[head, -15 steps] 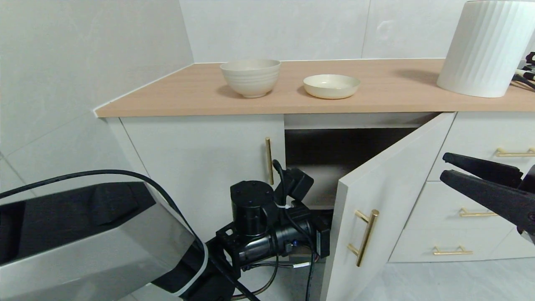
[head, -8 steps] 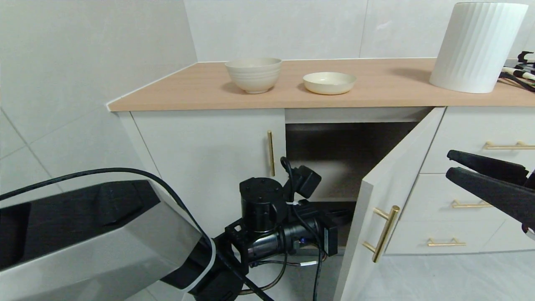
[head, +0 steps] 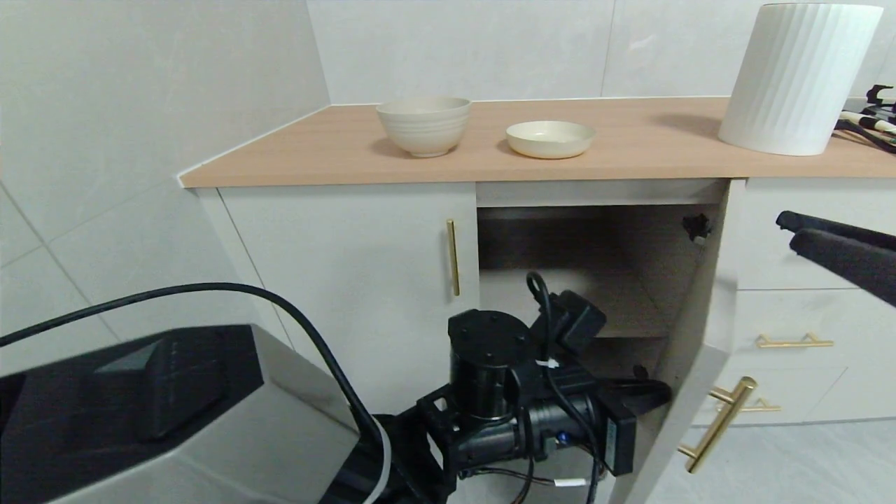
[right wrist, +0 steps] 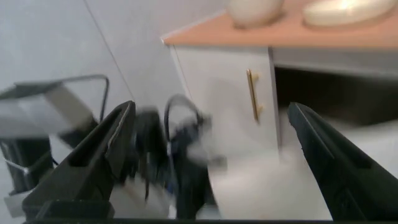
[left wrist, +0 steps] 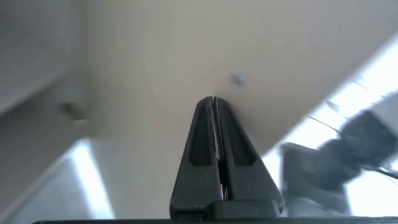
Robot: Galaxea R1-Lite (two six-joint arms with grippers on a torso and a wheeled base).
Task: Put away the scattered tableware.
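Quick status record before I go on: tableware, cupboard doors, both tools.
bowl: upright on counter, untouched
dish: on counter, beside bowl, apart from it
right door: swung wide open
left door: shut
left tool: shut, empty, low at the right door's inner side
right tool: open, empty, in front of drawers
canister: white, ribbed, at counter's right end

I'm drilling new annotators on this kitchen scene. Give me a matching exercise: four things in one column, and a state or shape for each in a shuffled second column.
Things:
1 bowl
2 dish
3 door
4 left hand

States:
A shut
B deep, ribbed
C swung open
D shallow, smooth

Pairs: 1-B; 2-D; 3-C; 4-A
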